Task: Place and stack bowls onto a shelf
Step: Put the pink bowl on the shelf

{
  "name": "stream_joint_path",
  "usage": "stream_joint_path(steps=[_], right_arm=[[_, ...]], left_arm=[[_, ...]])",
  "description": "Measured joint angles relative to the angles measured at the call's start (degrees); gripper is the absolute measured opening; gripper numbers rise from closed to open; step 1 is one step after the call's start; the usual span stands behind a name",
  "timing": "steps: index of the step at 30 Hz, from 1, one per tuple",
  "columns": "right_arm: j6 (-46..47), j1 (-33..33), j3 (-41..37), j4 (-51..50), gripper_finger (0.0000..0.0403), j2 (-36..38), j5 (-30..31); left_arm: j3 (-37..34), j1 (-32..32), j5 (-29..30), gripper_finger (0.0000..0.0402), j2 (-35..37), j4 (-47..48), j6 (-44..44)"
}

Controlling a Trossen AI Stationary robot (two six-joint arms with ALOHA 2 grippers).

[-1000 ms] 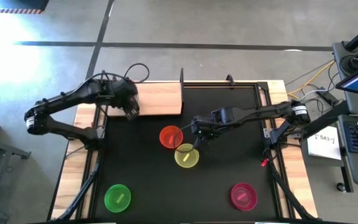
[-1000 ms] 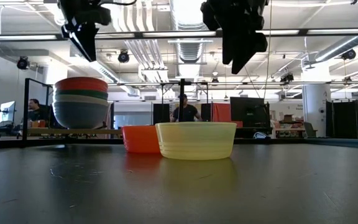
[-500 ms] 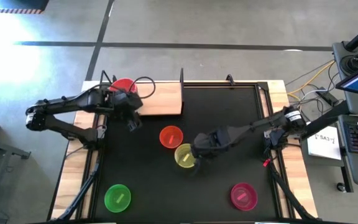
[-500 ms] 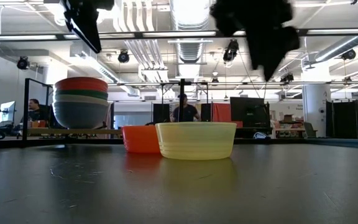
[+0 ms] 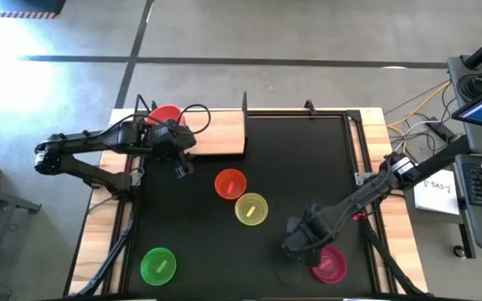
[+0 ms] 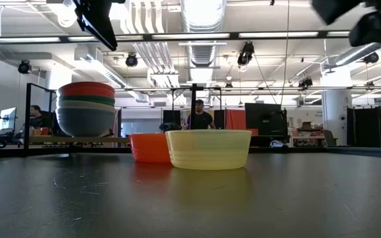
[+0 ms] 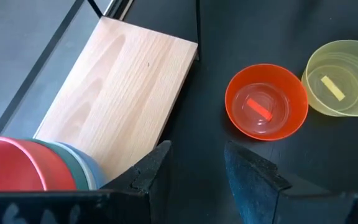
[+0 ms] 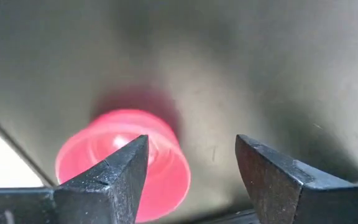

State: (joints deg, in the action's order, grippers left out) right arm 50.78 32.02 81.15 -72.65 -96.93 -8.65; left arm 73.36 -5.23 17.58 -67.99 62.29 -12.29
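The magenta bowl [image 5: 329, 262] sits on the bench just beside the right gripper [image 5: 295, 242], whose jaws gape wide and empty; the left gripper [image 7: 194, 168], also open, hovers beside the shelf [image 5: 216, 132].

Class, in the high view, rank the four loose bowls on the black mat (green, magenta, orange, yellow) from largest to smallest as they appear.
1. Green bowl and magenta bowl: largest, too alike to separate; the right arm partly covers the magenta one.
2. Yellow bowl and orange bowl: slightly smaller and near equal, so no firm order between them.
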Motion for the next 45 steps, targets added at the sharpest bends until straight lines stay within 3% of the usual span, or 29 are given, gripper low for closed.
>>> stream_joint_path(steps=[8,26,31,39,45], right_arm=[[-4.1,7.1,-5.3,2.3,0.0228,0.2,-0.4],[-4.3,7.7,-19.9,18.4,0.0222,1.2,1.3],[-4.3,7.6,-20.0,21.4,0.0172,1.2,0.7],[-2.2,6.0,-19.2,22.5,0.0024,1.2,-0.9],[2.1,4.4,-19.0,22.4,0.0009,1.2,-1.2]], left_arm=[[0.0,0.0,0.0,0.0132,0.0,-0.3,-0.9],[0.0,0.3,-0.1,0.0132,0.0,-2.9,-2.2],[0.0,0.3,-0.1,0.0132,0.0,-3.1,-2.2],[0.0,0.3,-0.1,0.0132,-0.1,-3.2,-2.2],[0.0,0.3,-0.1,0.0132,-0.3,-3.2,-2.2]])
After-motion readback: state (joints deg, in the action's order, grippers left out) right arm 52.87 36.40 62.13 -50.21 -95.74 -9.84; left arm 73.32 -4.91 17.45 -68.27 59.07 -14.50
